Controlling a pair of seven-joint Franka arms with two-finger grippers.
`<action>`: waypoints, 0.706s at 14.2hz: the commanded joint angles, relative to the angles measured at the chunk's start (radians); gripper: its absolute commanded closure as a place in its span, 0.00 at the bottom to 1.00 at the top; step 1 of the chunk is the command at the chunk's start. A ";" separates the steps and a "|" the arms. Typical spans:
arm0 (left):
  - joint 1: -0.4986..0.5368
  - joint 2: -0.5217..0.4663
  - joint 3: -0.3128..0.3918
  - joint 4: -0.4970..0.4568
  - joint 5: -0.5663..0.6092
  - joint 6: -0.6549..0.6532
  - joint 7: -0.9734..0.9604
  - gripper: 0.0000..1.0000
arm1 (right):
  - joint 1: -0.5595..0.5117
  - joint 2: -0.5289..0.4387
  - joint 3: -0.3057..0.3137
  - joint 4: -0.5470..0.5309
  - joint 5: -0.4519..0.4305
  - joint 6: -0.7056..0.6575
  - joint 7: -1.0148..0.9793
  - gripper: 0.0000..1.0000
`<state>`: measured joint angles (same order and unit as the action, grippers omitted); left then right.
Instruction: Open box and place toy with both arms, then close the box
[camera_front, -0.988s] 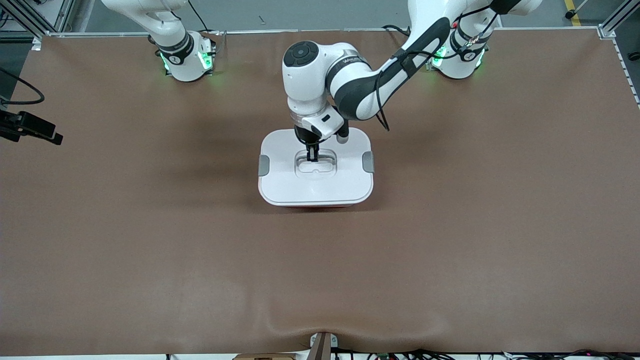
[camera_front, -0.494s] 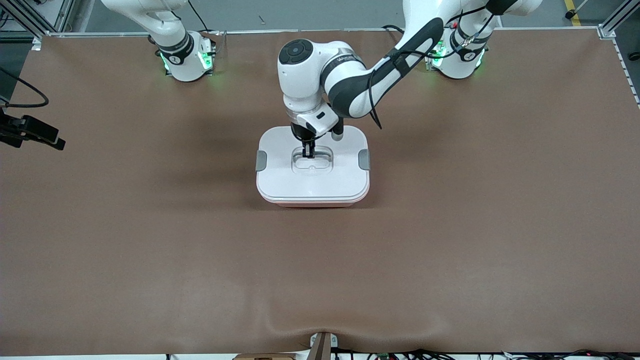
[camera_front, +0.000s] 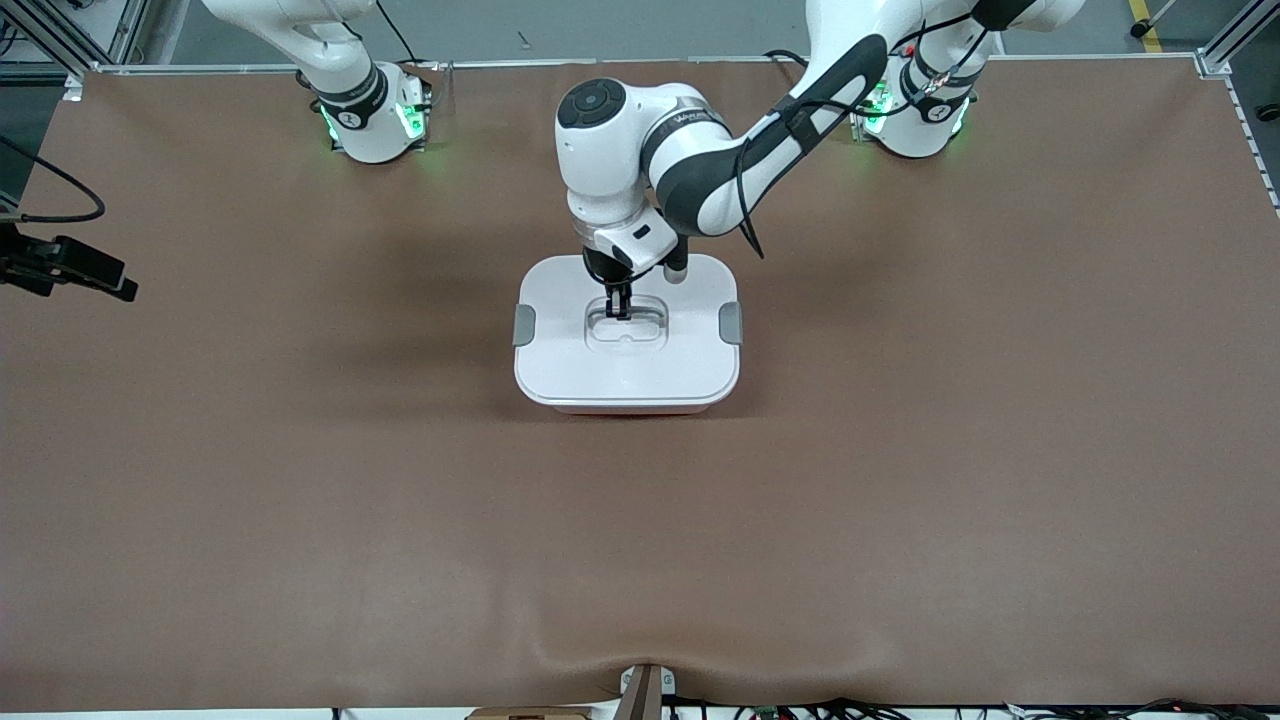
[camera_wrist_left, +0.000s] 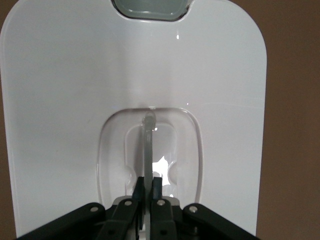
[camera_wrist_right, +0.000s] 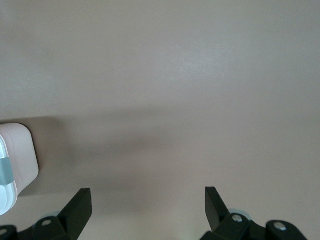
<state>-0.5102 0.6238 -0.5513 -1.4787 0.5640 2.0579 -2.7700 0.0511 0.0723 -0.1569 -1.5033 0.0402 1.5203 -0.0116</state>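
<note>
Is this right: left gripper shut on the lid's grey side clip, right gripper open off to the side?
Not quite. The left gripper is shut on the clear handle at the middle of the lid, not a clip; the left wrist view shows it. The right gripper is open, as stated.

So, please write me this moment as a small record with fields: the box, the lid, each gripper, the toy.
box: pale pink tub, middle of the brown table
lid: white lid on the box, a grey clip at each end
handle: clear handle standing in the lid's recess
left gripper: left gripper shut on the handle
right gripper: right gripper open, holding nothing, over bare table beside the box toward the right arm's end; this arm waits
toy: not visible in any view
</note>
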 joint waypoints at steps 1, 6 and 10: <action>-0.013 0.010 -0.001 0.012 0.050 0.004 -0.154 1.00 | 0.003 -0.046 0.000 -0.046 -0.002 0.011 -0.002 0.00; -0.014 0.016 -0.001 0.009 0.050 0.004 -0.154 1.00 | 0.004 -0.075 0.000 -0.077 -0.002 0.006 -0.002 0.00; -0.016 0.014 -0.001 0.003 0.050 0.004 -0.154 1.00 | 0.007 -0.075 0.002 -0.077 0.000 0.011 -0.004 0.00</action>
<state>-0.5111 0.6304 -0.5506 -1.4788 0.5642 2.0579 -2.7696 0.0518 0.0267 -0.1556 -1.5434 0.0402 1.5166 -0.0121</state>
